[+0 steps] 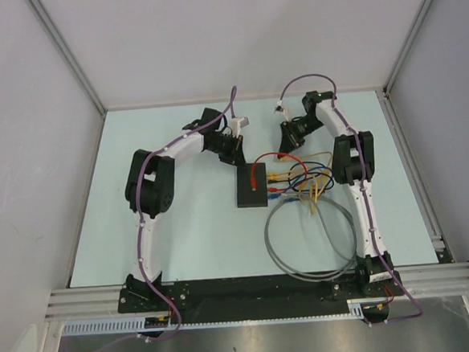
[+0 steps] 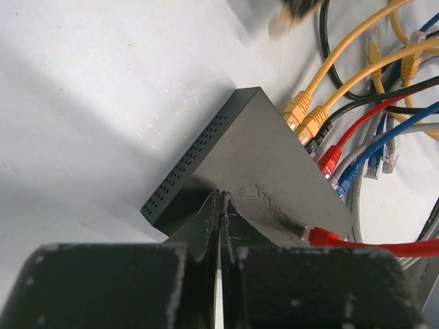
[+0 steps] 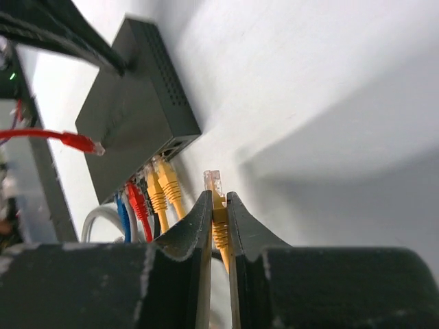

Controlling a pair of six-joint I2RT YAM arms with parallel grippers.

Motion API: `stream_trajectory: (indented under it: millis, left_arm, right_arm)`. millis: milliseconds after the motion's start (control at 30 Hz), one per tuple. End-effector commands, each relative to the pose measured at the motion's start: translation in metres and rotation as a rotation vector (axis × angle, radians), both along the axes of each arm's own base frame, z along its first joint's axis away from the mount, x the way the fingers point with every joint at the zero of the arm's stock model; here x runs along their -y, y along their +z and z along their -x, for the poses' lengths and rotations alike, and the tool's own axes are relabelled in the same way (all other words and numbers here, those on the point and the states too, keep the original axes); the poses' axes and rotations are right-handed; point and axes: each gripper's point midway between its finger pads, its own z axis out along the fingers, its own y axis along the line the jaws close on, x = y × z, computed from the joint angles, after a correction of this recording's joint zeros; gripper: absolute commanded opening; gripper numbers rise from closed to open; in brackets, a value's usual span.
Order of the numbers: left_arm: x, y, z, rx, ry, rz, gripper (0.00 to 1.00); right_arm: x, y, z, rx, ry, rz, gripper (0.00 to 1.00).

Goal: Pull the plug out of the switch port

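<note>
Quick one from us: the right gripper (image 3: 219,199) is pinching a yellow plug (image 3: 213,182) just behind its clear tip. That plug sits free of the switch (image 3: 127,116), just off the socket edge with a gap showing, so it looks to us like it's already out.

The switch lies flat on the table (image 3: 309,82) between the two arms, with its socket edge on the right arm's side. Our left gripper (image 2: 220,200) is pressed together, tips down on the switch's top near a corner. We reckon it's pinning the box.

To do this bit well, we'd draw the plug straight back along the socket line with no twisting. The box should be pinned down so the neighbouring cables (image 3: 140,199) can't drag it.

Stuff we can't make out:
- The sockets are dark, so we can't tell which one is empty.
- The plug's latch tab is too small to judge.
- A loose red plug (image 3: 86,142) lies on the switch's top, and its cable runs out of view.
</note>
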Motion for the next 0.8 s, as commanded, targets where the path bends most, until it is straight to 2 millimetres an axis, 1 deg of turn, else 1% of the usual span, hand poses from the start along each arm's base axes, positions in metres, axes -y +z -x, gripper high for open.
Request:
stream_trajectory:
  millis: [0,33,67,100,133,167,233,300,333,367,500,600,633,667,700,733,767]
  left_arm:
    - [-0.018,-0.043,0.012,-0.036,-0.005,-0.153,0.0]
    - [-0.017,-0.042,0.012,-0.036,-0.005,-0.149,0.0]
    - [-0.017,-0.042,0.012,-0.035,-0.007,-0.148,0.0]
    - [-0.017,-0.041,0.012,-0.035,-0.005,-0.147,0.0]
    - [-0.017,-0.041,0.012,-0.034,-0.007,-0.148,0.0]
    - [-0.017,-0.04,0.013,-0.035,-0.008,-0.145,0.0]
    - [-0.016,-0.037,0.013,-0.031,-0.007,-0.141,0.0]
    - [-0.016,-0.035,0.013,-0.028,-0.008,-0.137,0.0]
    - [-0.015,-0.034,0.013,-0.027,-0.009,-0.135,0.0]
    - [-0.015,-0.033,0.012,-0.024,-0.009,-0.133,0.0]
    - [-0.015,-0.031,0.011,-0.02,-0.005,-0.132,0.0]
    - [-0.014,-0.03,0.012,-0.019,-0.007,-0.131,0.0]
    - [-0.014,-0.03,0.012,-0.021,-0.008,-0.131,0.0]
    - [-0.015,-0.03,0.011,-0.018,-0.007,-0.13,0.0]
    - [-0.014,-0.03,0.012,-0.021,-0.008,-0.131,0.0]
    - [-0.015,-0.029,0.011,-0.019,-0.006,-0.13,0.0]
    - [-0.015,-0.03,0.011,-0.018,-0.006,-0.131,0.0]
  right_arm:
    - [0.022,0.087,-0.053,0.261,-0.156,0.032,0.0]
    - [0.032,0.093,-0.068,0.315,-0.195,0.035,0.0]
    - [0.038,0.099,-0.074,0.338,-0.22,0.044,0.0]
    - [0.048,0.099,-0.086,0.37,-0.263,0.075,0.0]
    - [0.056,0.1,-0.092,0.388,-0.286,0.095,0.0]
    - [0.072,0.097,-0.1,0.407,-0.322,0.138,0.0]
    - [0.089,0.096,-0.111,0.434,-0.362,0.174,0.0]
    - [0.119,0.091,-0.124,0.462,-0.429,0.241,0.0]
    - [0.128,0.09,-0.128,0.473,-0.453,0.268,0.0]
    - [0.145,0.086,-0.133,0.481,-0.488,0.318,0.0]
    - [0.181,0.082,-0.151,0.528,-0.581,0.414,0.0]
    - [0.202,0.079,-0.16,0.561,-0.633,0.496,0.0]
    - [0.204,0.077,-0.161,0.561,-0.638,0.498,0.0]
    - [0.202,0.077,-0.162,0.557,-0.643,0.482,0.04]
    - [0.201,0.077,-0.164,0.563,-0.645,0.477,0.05]
    - [0.2,0.073,-0.167,0.561,-0.648,0.48,0.06]
    - [0.203,0.07,-0.17,0.567,-0.661,0.502,0.11]
